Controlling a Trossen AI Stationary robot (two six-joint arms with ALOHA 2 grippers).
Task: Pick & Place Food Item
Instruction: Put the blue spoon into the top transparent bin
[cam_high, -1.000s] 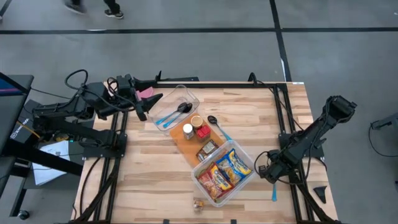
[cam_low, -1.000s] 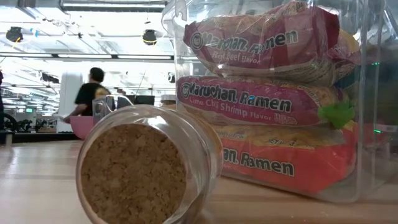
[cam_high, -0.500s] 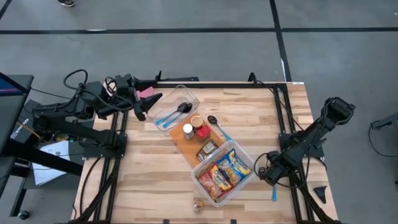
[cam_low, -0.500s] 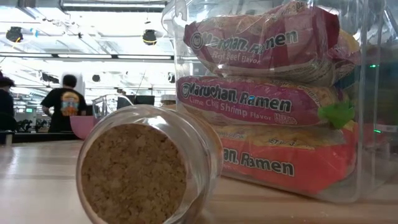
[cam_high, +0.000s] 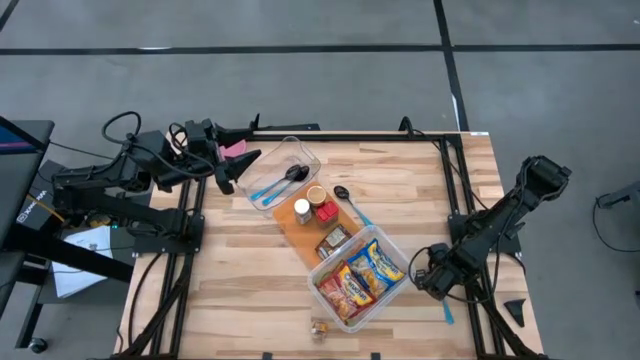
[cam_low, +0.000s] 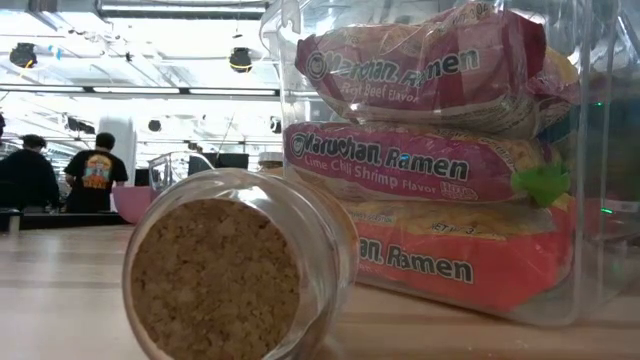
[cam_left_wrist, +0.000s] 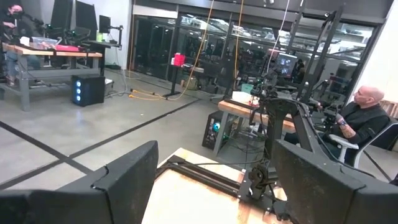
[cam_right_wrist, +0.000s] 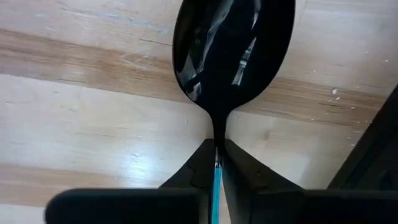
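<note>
I see the wooden table (cam_high: 250, 280) with the clear bin (cam_high: 362, 277) of ramen packets (cam_high: 362, 272) near its front middle, and these packets are the food item of the task as I judge it. Behind it lies a brown board (cam_high: 318, 228) with small jars, and farther back a clear tray (cam_high: 283, 170) with spoons.

My left gripper (cam_high: 230, 172) waits at the back left corner, inside the table edge; its two fingers stand apart with nothing between them.

My right gripper (cam_high: 437, 283) is low at the right edge of the table, just beside the bin. Its fingers are closed on the thin stem of a black spoon (cam_right_wrist: 233, 53) with a blue handle, lying on the wood.

I judge the step is grasping this spoon, not yet the food. The next move calls for letting go of it before the gripper can take a packet.

A small jar (cam_high: 320, 328) lies on its side at the front edge.
</note>
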